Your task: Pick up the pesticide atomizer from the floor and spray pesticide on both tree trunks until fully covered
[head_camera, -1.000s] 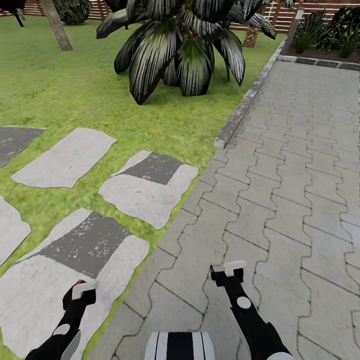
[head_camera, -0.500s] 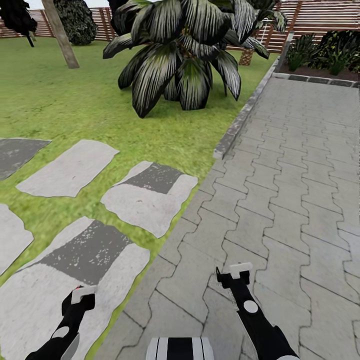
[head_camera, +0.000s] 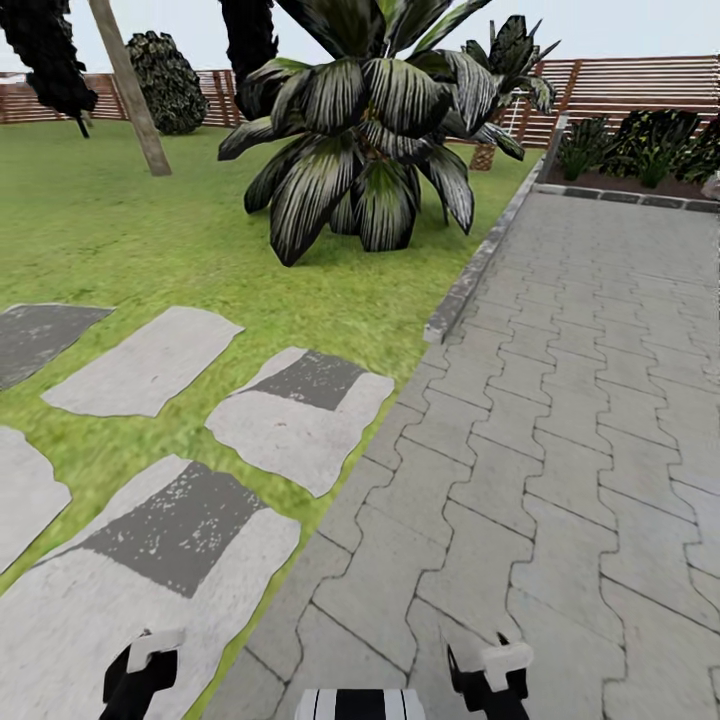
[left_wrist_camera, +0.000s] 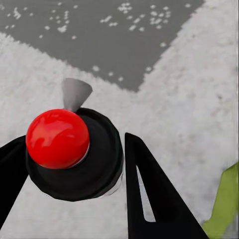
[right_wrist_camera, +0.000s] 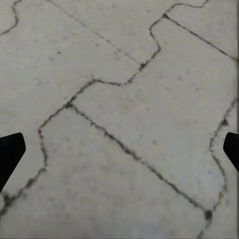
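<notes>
Pesticide atomizer point(left_wrist_camera: 74, 152) clamped between left pincer point(left_wrist_camera: 74, 174) fingers, red tip up.
Head view lifted since a second ago, tree trunk point(head_camera: 130, 90) far ahead; right pincer point(right_wrist_camera: 119, 144) spread empty over paving point(right_wrist_camera: 124, 99).

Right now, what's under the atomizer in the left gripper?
In the left wrist view, the pesticide atomizer sits between the left gripper's fingers, above a pale stepping slab with a dark grey patch. The bottle's own body hides the slab directly beneath it.
</notes>
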Controlling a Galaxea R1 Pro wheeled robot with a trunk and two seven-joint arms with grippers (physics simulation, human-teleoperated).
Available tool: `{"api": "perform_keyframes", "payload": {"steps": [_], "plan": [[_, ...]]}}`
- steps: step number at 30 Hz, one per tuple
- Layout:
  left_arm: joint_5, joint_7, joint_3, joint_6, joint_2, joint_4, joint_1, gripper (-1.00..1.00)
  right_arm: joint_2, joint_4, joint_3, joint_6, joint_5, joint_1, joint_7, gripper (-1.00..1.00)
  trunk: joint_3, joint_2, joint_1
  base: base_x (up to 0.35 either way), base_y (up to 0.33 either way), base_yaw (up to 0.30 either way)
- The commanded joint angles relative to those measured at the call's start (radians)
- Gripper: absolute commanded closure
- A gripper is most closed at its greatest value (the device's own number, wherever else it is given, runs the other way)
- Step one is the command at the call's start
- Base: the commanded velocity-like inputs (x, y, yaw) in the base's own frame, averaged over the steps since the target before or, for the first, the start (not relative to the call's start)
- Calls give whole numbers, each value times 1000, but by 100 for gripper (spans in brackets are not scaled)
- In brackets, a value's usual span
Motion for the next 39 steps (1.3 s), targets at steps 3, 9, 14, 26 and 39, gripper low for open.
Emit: {"api": "perform_keyframes", "payload": {"steps": [3, 9, 14, 26, 39], "plan": [[5, 0, -1, -4, -2, 1, 3, 100, -13, 16, 0, -11, 10, 0, -9, -100, 16, 1, -1, 0, 0, 0], [5, 1, 0, -5, -1, 1, 5, 100, -18, 42, -43, -24, 8, 0, -18, -100, 48, 2, -4, 0, 0, 0], [5, 1, -1, -5, -1, 2, 5, 100, -18, 47, -116, -35, 9, 0, -19, -100, 76, 3, -6, 0, 0, 0], [5, 1, -1, -5, -1, 6, 6, 100, -14, 101, -130, -38, 13, 0, -17, -100, 141, 6, -12, 0, 0, 0], [4, 1, -1, -5, -3, 6, 16, 100, -11, 104, -130, -37, 14, 0, -15, -100, 190, 97, -62, 0, 0, 0]]}}
